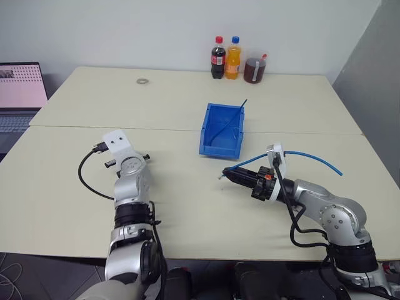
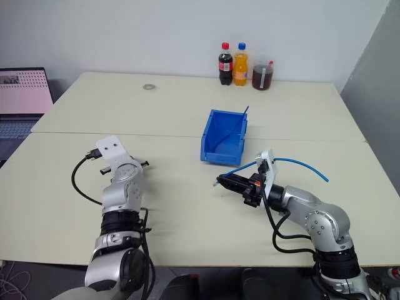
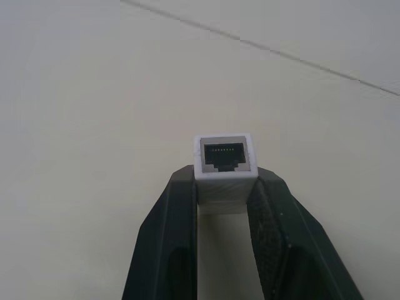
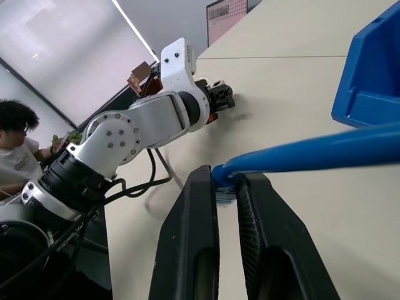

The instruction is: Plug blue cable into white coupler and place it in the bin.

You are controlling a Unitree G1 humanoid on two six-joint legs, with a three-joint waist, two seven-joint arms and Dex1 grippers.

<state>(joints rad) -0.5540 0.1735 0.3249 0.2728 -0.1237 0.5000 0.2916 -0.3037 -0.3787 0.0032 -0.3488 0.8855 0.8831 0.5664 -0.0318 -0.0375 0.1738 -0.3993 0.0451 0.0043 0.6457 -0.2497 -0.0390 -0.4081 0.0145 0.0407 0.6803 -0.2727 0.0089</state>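
In the left wrist view my left gripper (image 3: 225, 180) is shut on the white coupler (image 3: 225, 164), whose dark socket faces back toward the wrist. In the head views that arm reaches over the table's left half, with its white wrist mount (image 1: 116, 142) covering the fingers. My right gripper (image 1: 227, 174) is shut on the plug end of the blue cable (image 1: 311, 154), just in front of the bin (image 1: 214, 149). The cable arcs back to the right over that arm. The bin stands mid-table, beyond and between both grippers.
A darker blue thin cable (image 1: 241, 109) leans inside the bin. Two bottles (image 1: 225, 57) and a jar of dark liquid (image 1: 254, 70) stand at the table's far edge, with a small ring (image 1: 142, 80) to their left. A laptop (image 1: 20, 87) sits far left. A person (image 4: 15, 147) sits off to the left.
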